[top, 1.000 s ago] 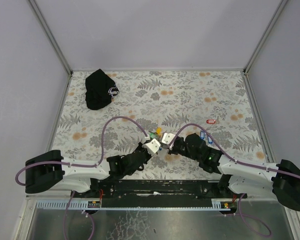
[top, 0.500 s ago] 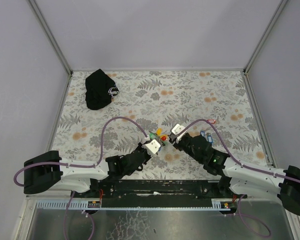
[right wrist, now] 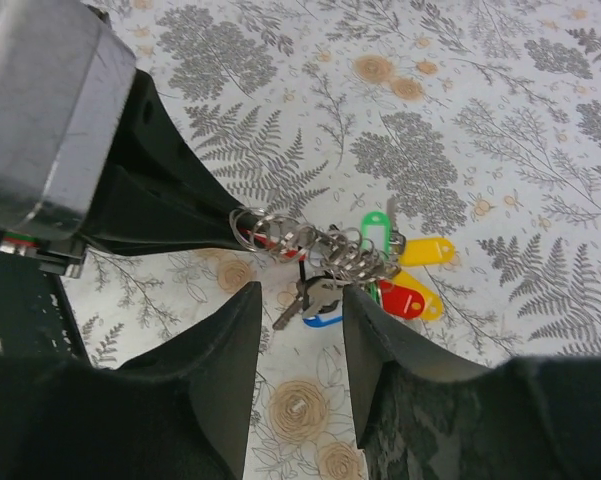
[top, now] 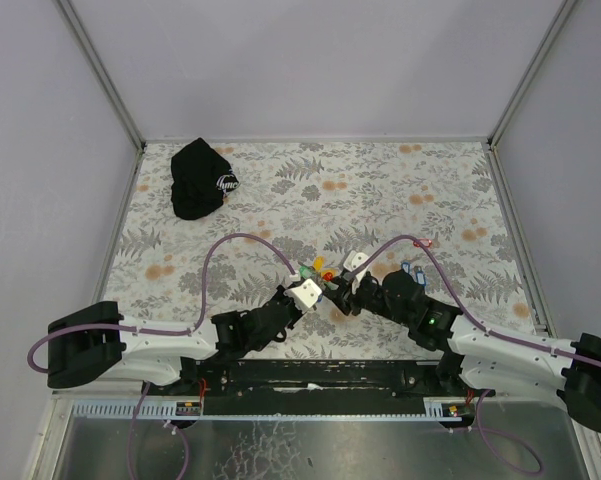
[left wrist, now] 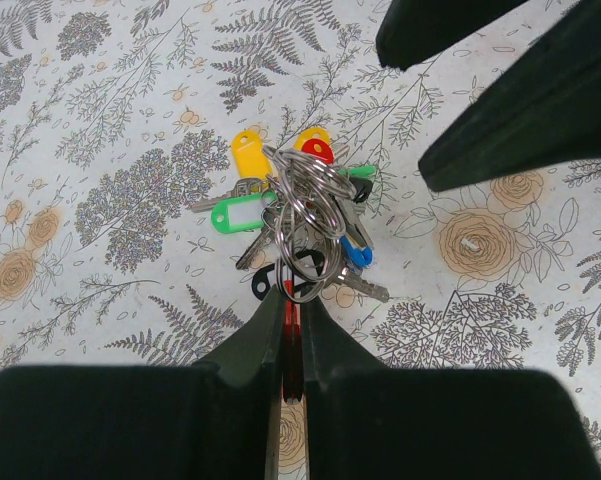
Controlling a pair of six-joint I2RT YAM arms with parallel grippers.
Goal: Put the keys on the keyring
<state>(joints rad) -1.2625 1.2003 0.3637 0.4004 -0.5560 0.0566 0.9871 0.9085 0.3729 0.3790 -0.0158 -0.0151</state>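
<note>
Left gripper [left wrist: 292, 300] clamping keyring [left wrist: 302, 200]; ring coil stretching straight out from jaws, keys [left wrist: 242, 213] fanning at far end. Right gripper [right wrist: 298, 300] gaping, gripping nothing. Cap [top: 200, 178] logo illegible.

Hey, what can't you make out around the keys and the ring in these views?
- Top view: the keys are too small to count.
- Left wrist view: the red piece is mostly hidden inside the shut left pincer.
- Both wrist views: coils of the keyring overlap, so which keys are threaded is unclear.
- Top view: the logo on the cap is too small to read.
</note>
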